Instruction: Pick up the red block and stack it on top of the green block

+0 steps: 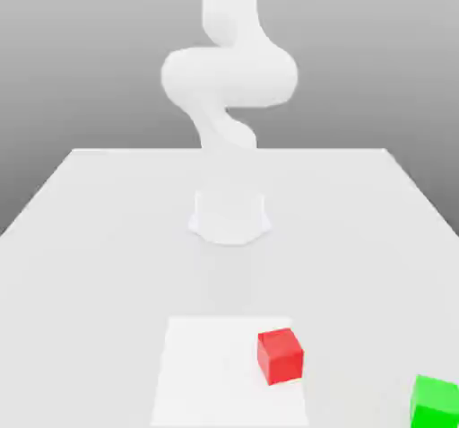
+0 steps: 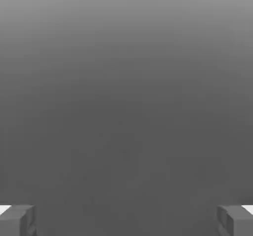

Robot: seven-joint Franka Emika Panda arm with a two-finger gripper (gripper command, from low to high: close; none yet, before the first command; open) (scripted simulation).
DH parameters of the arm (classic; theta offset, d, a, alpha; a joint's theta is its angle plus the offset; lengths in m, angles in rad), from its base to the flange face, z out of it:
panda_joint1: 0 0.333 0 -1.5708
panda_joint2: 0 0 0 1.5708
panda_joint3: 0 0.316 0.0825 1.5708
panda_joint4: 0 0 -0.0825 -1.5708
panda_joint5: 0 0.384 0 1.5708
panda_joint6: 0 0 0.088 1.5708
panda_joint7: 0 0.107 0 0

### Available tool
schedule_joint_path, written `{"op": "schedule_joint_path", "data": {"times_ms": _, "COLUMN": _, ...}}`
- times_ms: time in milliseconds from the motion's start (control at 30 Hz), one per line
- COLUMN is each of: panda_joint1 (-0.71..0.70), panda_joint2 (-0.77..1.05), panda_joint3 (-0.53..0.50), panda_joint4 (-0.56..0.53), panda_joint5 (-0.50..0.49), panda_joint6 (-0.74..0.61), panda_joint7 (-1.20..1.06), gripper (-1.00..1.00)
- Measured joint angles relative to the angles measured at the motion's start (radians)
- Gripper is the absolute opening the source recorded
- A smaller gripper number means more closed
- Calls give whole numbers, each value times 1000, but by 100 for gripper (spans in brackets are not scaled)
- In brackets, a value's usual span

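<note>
We are at the very start of the pick: the red block (image 1: 280, 355) sits untouched on the white table (image 1: 81, 238), and the green block (image 1: 436, 401) rests well apart from it, at about four o'clock from the red one in the exterior view, partly cut by that view's edge. The arm (image 1: 229, 76) rises from its base (image 1: 229, 217), which stands at roughly eleven o'clock from the red block, farther back on the table. In the hand view the gripper (image 2: 126, 220) shows its two grey fingertips (image 2: 17, 220) spread as wide as they go, with nothing between them but plain grey surface, so it holds nothing. To do this step well, we judge that we should bring the hand over the red block first and only then descend, keeping the claw spread until the fingers straddle the cube. The block looks turned slightly against the table's edges, so we would rotate the wrist to meet two parallel faces squarely; a grip across the corners could twist the cube. We should close low on its sides, leaving the underside free for a flat landing on the green block.
</note>
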Motion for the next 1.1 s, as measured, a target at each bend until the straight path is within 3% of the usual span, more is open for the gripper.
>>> {"op": "schedule_joint_path", "data": {"times_ms": 667, "panda_joint1": 103, "panda_joint2": 732, "panda_joint3": 46, "panda_joint4": -321, "panda_joint5": -5, "panda_joint6": 383, "panda_joint7": -104, "gripper": 0}}
{"op": "schedule_joint_path", "data": {"times_ms": 867, "panda_joint1": 116, "panda_joint2": 949, "panda_joint3": 32, "panda_joint4": -319, "panda_joint5": -34, "panda_joint6": 552, "panda_joint7": -91, "gripper": 0}}
{"op": "schedule_joint_path", "data": {"times_ms": 900, "panda_joint1": 118, "panda_joint2": 983, "panda_joint3": 28, "panda_joint4": -314, "panda_joint5": -37, "panda_joint6": 580, "panda_joint7": -89, "gripper": -100}}
{"op": "schedule_joint_path", "data": {"times_ms": 1100, "panda_joint1": 119, "panda_joint2": 1000, "panda_joint3": 27, "panda_joint4": -311, "panda_joint5": -42, "panda_joint6": 594, "panda_joint7": -85, "gripper": -100}}
